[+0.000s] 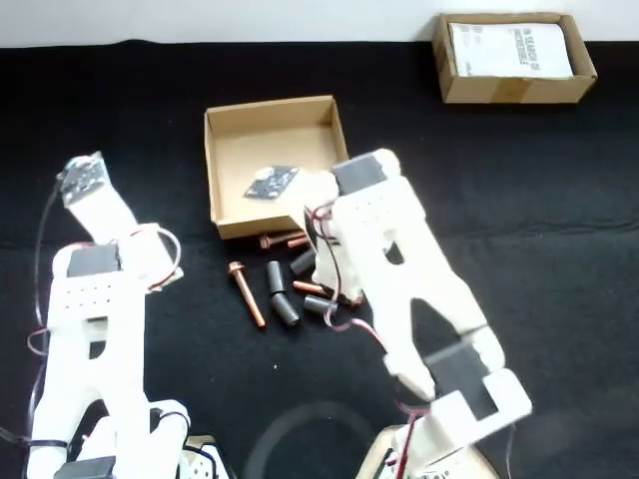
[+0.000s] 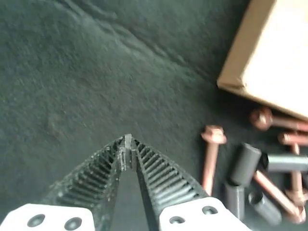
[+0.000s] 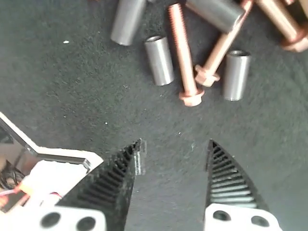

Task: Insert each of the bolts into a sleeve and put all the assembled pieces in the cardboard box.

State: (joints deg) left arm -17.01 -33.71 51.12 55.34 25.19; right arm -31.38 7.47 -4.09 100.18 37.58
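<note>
High view shows a black cloth-covered desk with an open, shallow brown cardboard box near its middle. Just in front of the box's near wall lies a loose cluster of copper-coloured flanged metal bolts and short dark grey cylindrical metal sleeves. One bolt lies a little apart on the cluster's left side, and two sleeves lie just beside it. The white right arm stretches from the near edge of the desk to the cluster, its wrist over the box's near right corner. The white left arm stands at the left side, well apart from the pieces. A second cardboard box holding a white printed sheet sits at the far right of the desk.

From the right wrist view, the right end effector hangs over the cloth with its black ridged fingers spread and nothing between them. Just beyond the tips, one bolt lies between two separate sleeves, its flanged head toward the end effector, and a second bolt crosses beside it.

From the left wrist view, the left end effector has its ridged fingers pressed together, gripping nothing, above bare cloth. The box corner and several loose bolts and sleeves lie off to one side.
</note>
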